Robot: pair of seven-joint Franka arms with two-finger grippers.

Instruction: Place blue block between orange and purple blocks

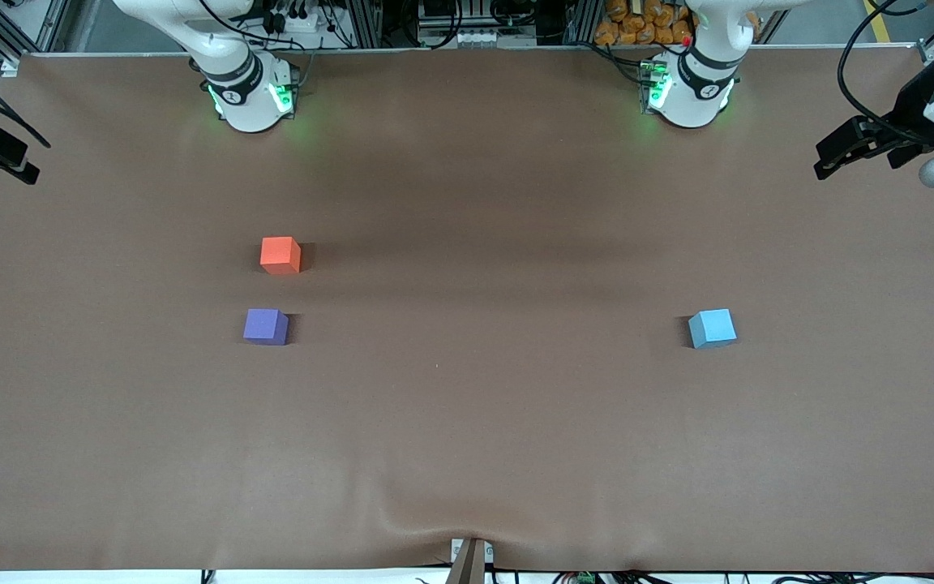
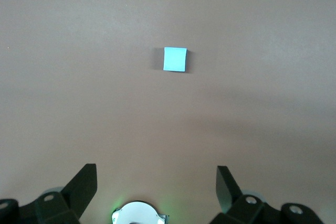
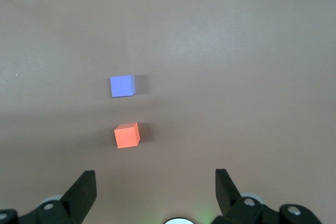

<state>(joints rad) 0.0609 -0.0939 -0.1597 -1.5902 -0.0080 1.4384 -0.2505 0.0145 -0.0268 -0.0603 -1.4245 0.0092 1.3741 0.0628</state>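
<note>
Found the right gripper hanging over the edge of the brown table at the right arm's end, jaws spread wide and holding nothing; judged that arm to be waiting.

Noted the bright orange-red matte foam cube and the violet-purple matte foam cube resting toward the same end, near each other but not touching, the purple one nearer the front camera. Judged the gap between them snug for a third cube.

Spotted the light sky-blue matte foam cube well apart from that pair, toward the left arm's end, flat on the table with nothing around it.

Saw the left gripper high over the table's left-arm end, jaws likewise wide and empty, with the blue cube in plain sight of its wrist camera.

Reckoned the blue cube light and a little soft, with a matte skin unlikely to slip and nothing fragile about it. Thought it best gripped across two opposite flat faces at mid-height, squarely and gently, since a corner grip could twist it.

Counted plenty of bare table between the blue cube and the pair, with no obstacle along the way. Expected the only tight spot to be the gap itself, where open fingers could nudge the orange or purple cube, so fingers ought to line up across the gap and not toward the neighbours.
</note>
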